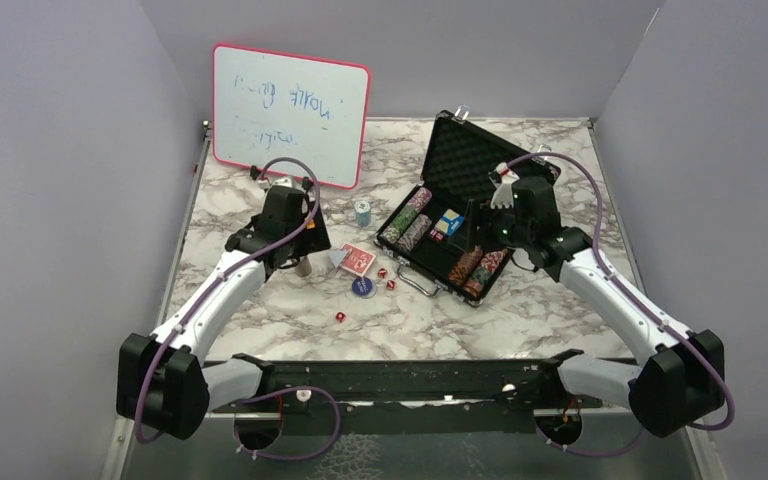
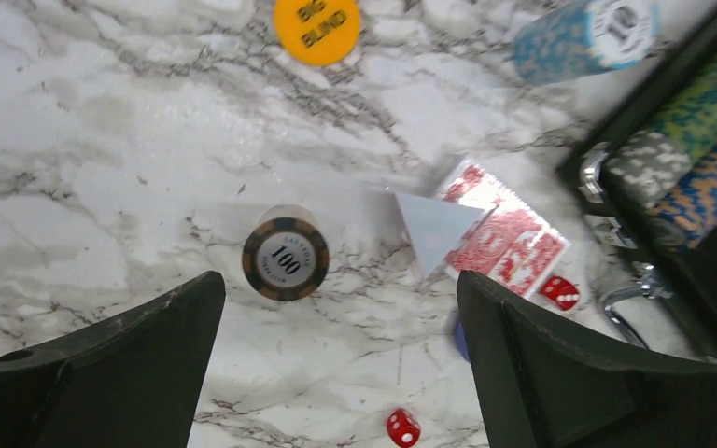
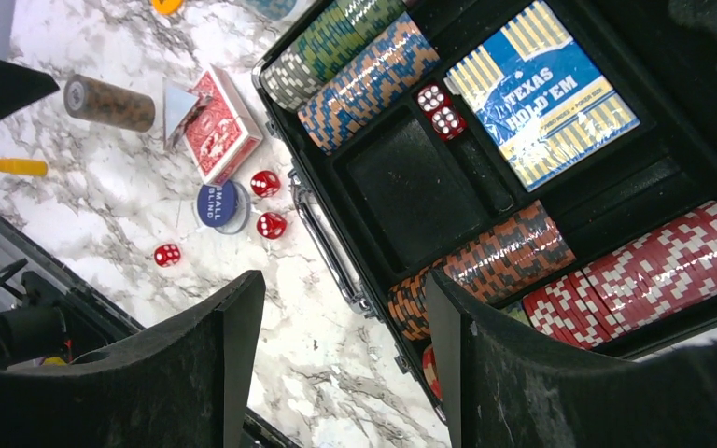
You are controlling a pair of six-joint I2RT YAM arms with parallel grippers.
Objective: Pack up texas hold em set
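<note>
The left gripper [image 2: 336, 289], its 2 fingers [image 2: 131, 355] wide apart and empty, hangs over the brown chip stack [image 2: 285, 257] left of the open case [image 1: 472, 150], so picking this stack seems the step in hand, and it must next lower and close on it; the right gripper [image 3: 344, 280], also apart and empty, hovers above the case.

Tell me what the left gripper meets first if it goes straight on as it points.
Probably the brown chip stack, upright between the fingers of the open left gripper; otherwise the table. Depth is unclear.
</note>
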